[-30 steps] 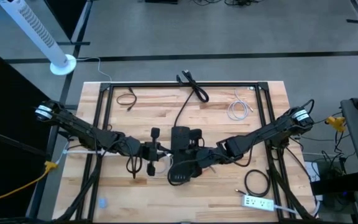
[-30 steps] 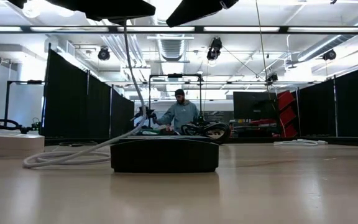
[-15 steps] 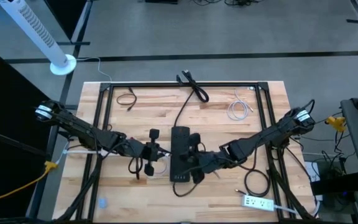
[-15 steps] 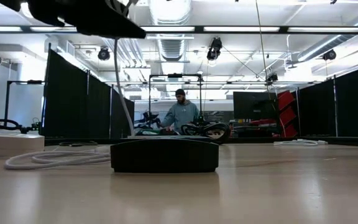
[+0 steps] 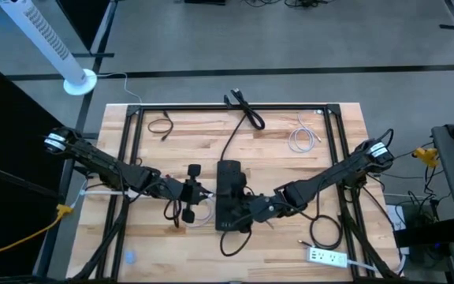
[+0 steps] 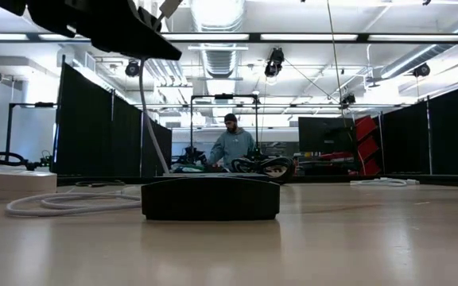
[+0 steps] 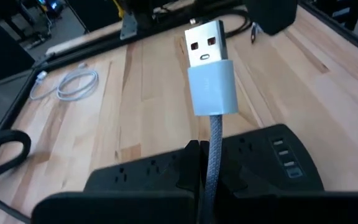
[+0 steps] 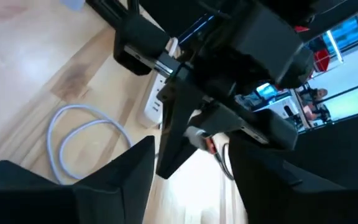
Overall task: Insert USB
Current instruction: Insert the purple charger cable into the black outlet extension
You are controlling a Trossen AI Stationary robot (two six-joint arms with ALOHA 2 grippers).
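Shiny metal USB plug [image 7: 204, 42] in pale matt plastic, braided cable [image 7: 211, 165], matt black power strip [image 7: 253, 163], pale wood table [image 7: 148, 99]

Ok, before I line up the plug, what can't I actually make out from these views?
- Right gripper: high view, dark on the dark strip, so contact is unclear.
- USB plug height above the strip: not shown; low view has the left gripper cut off at the top edge.
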